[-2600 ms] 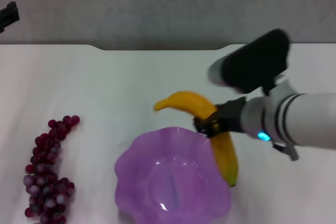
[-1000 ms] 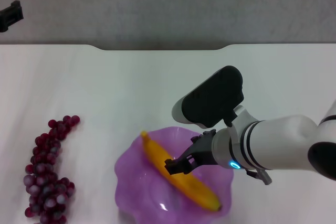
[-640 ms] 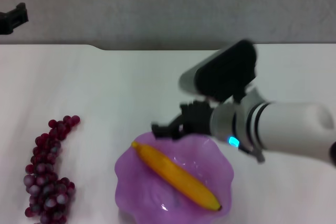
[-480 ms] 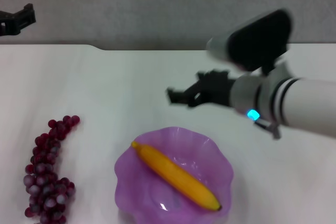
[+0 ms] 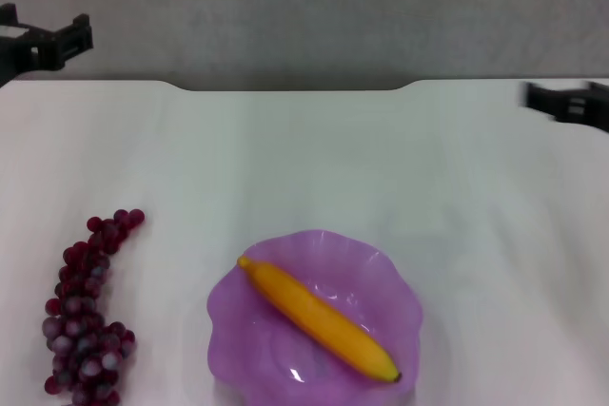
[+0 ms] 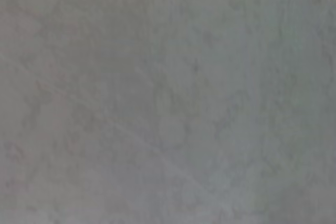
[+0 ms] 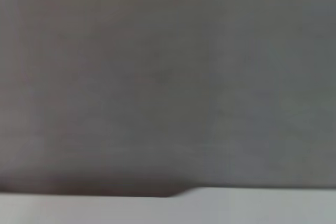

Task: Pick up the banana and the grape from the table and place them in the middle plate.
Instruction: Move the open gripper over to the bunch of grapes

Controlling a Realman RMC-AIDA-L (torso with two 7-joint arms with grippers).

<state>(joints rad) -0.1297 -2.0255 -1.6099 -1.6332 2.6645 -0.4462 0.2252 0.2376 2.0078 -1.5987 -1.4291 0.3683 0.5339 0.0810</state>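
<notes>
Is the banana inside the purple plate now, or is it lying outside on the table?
Inside: the banana lies diagonally across the plate, within its rim.

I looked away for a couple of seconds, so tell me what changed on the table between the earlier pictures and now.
The right end effector carried the banana from the table into the middle plate, let it go, then withdrew to the far right edge. The left end effector edged further into view at the far left. The grape and the plate stayed put.
</notes>
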